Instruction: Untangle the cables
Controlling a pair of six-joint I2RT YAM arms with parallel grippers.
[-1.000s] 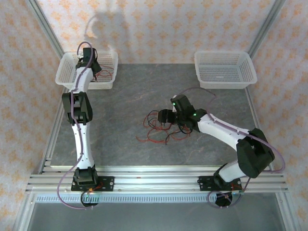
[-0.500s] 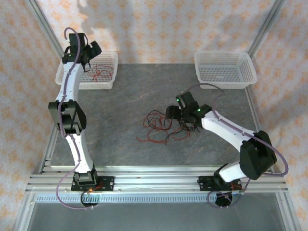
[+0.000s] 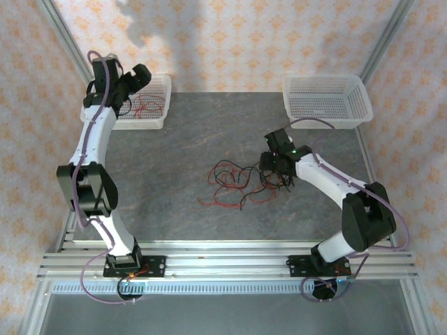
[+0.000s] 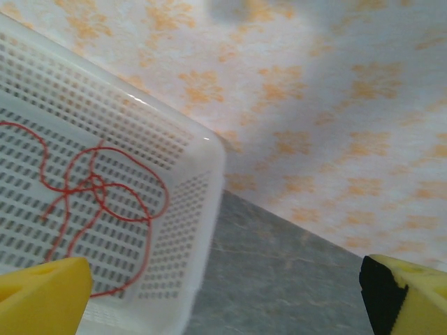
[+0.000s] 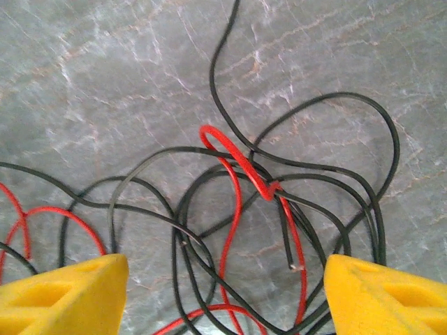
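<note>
Tangled red and black cables (image 3: 234,183) at centre of table (image 3: 174,150), unmoved. One red cable (image 4: 94,185) loose in left basket (image 3: 143,124), 10 o'clock. Left gripper (image 3: 140,73) lifted clear, jaws wide, empty. Right gripper (image 5: 223,293) shifted to tangle's 3 o'clock edge, spread, gripping nothing. Second basket (image 3: 325,115) at 1 o'clock.

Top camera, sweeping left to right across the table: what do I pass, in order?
Left basket with a red cable in it → tangle of cables, red and black, mid-table → right basket.
</note>
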